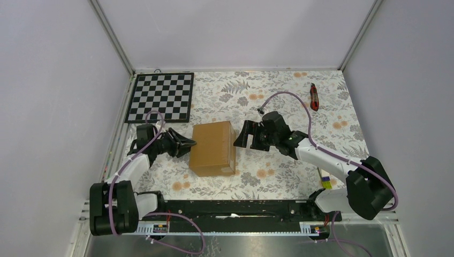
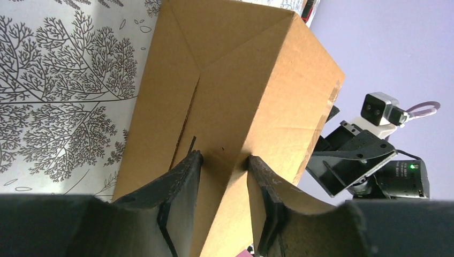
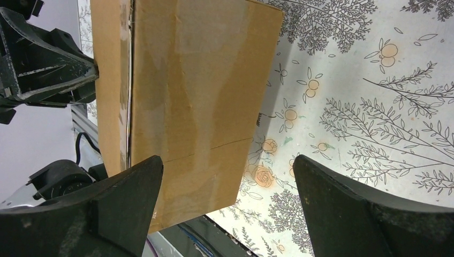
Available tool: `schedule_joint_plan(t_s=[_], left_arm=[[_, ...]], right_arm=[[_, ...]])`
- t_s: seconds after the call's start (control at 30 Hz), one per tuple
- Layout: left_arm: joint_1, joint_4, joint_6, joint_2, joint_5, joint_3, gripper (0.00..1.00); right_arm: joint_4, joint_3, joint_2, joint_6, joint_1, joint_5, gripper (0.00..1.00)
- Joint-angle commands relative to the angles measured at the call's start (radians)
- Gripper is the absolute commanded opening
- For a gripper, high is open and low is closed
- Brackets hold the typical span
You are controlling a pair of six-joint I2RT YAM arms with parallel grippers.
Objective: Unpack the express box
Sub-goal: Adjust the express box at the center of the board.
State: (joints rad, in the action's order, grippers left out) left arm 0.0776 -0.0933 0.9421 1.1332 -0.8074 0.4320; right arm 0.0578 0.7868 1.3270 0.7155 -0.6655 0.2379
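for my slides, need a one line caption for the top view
Closed express box flanked by left hand and right hand, red cutter at the far edge

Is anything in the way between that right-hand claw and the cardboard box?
Nothing visible does. The right gripper, wide open, faces the express box with only flowered tablecloth between them. The red cutter lies far off by the back wall; the left gripper is on the opposite side.

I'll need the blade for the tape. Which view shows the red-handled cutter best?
The top external view: the cutter lies in full view, beyond and right of the express box. The left wrist view gives only a red sliver behind the box, perhaps it. The right wrist view shows none of it.
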Motion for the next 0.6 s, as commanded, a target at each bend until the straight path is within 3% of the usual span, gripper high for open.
schedule_joint_plan(t_s=[0.0, 0.37, 0.57], left_arm=[[0.027, -0.091, -0.085, 0.075, 0.133, -0.022, 0.38], [0.081, -0.206, -0.163, 0.139, 0.236, 0.016, 0.39], [0.081, -0.224, -0.174, 0.145, 0.254, 0.051, 0.45]], right_arm=[[-0.036, 0.04, 0.01, 0.007, -0.015, 0.002, 0.99], [-0.012, 0.079, -0.008, -0.007, -0.014, -0.035, 0.99], [-0.026, 0.089, 0.003, -0.01, -0.015, -0.035, 0.99]])
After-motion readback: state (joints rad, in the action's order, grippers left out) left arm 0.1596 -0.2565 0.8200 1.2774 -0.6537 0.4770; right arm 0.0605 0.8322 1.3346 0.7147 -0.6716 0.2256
